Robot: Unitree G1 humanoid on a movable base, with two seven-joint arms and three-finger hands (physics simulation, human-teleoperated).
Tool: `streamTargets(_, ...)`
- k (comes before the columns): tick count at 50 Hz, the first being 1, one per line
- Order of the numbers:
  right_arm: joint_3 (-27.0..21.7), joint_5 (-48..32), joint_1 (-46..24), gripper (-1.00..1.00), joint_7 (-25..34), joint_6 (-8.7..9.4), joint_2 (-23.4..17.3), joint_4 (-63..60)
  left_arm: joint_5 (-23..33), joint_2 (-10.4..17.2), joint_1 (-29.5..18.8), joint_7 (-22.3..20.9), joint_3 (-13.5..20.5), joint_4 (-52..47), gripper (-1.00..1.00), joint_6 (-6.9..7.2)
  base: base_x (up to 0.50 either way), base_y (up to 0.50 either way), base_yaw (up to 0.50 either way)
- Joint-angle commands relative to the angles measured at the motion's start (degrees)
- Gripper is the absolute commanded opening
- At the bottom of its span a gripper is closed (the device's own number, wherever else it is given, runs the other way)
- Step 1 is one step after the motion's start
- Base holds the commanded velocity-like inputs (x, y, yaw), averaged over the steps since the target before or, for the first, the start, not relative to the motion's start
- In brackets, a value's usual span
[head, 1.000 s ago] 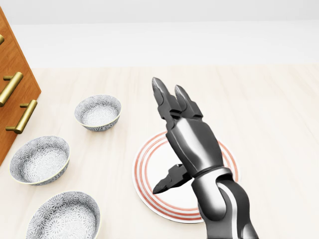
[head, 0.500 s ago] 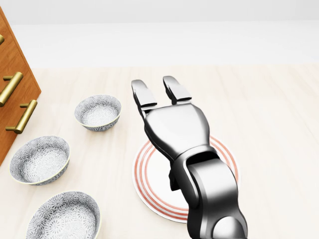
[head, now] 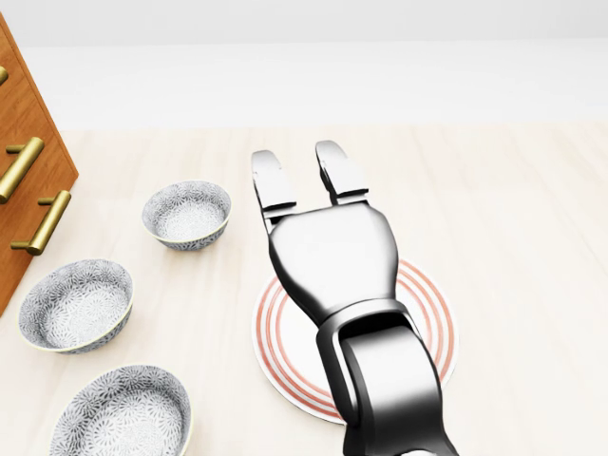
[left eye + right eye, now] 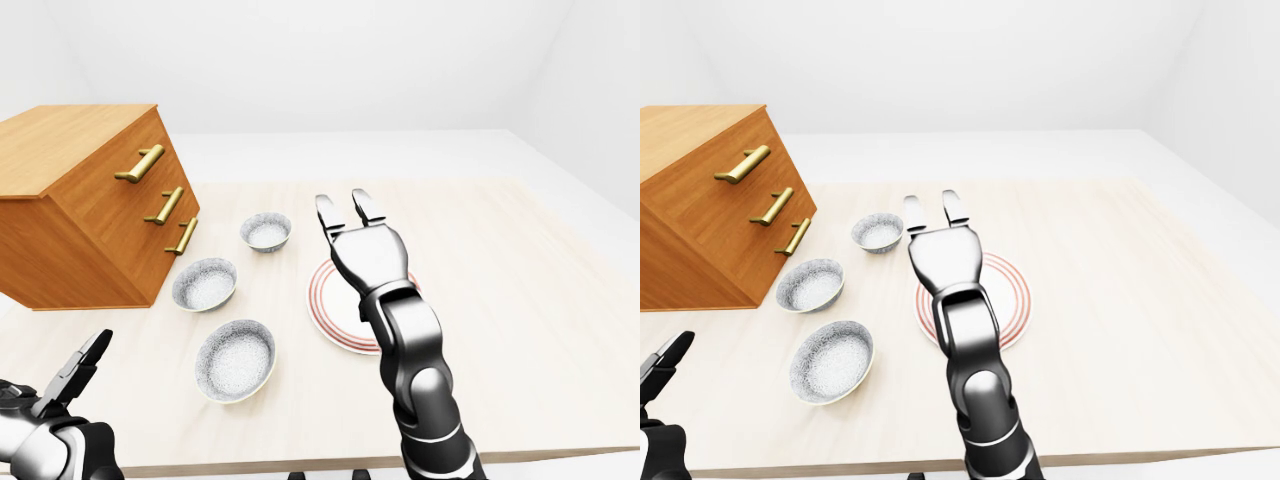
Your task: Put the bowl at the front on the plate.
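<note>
Three patterned grey bowls lie in a line at the left of the head view: the top bowl (image 3: 187,214), the middle bowl (image 3: 76,304) and the bottom bowl (image 3: 122,413), nearest me. To their right lies the white plate (image 3: 429,309) with red rings. My right hand (image 3: 298,161) hovers flat over the plate, palm down, two fingers stretched toward the top of the view. It is open and holds nothing, and its thumb is hidden beneath it. My left hand (image 4: 78,365) sits low at the bottom left of the left-eye view, open and empty, well apart from the bowls.
A wooden chest of drawers (image 4: 90,200) with brass handles stands to the left of the bowls. The pale tabletop (image 4: 520,260) stretches to the right of the plate, and its near edge runs along the bottom of the eye views.
My right hand has rolled from edge-on to palm down over the plate, so its thumb is now hidden. The bowls and the plate have not moved.
</note>
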Motion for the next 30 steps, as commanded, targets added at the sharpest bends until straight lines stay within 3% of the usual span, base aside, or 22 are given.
streamTargets(1,1.31,-2.19,1.56,1.0,0.0,0.0,1.09,-1.68,-0.17,-0.01,0.05,0.0,0.03,-0.17,1.0,0.16,0.0,0.0,0.0)
streamTargets(24,1.32,-2.18,1.56,1.0,0.0,0.0,1.08,-1.68,-0.15,-0.04,0.04,0.0,0.06,-0.17,1.0,0.18,0.0,0.0,0.0)
streamTargets(30,3.56,-0.79,0.39,1.0,0.0,0.0,2.27,5.45,0.08,0.07,-0.25,0.0,-0.15,0.74,1.0,-0.37,0.0,0.0,0.0)
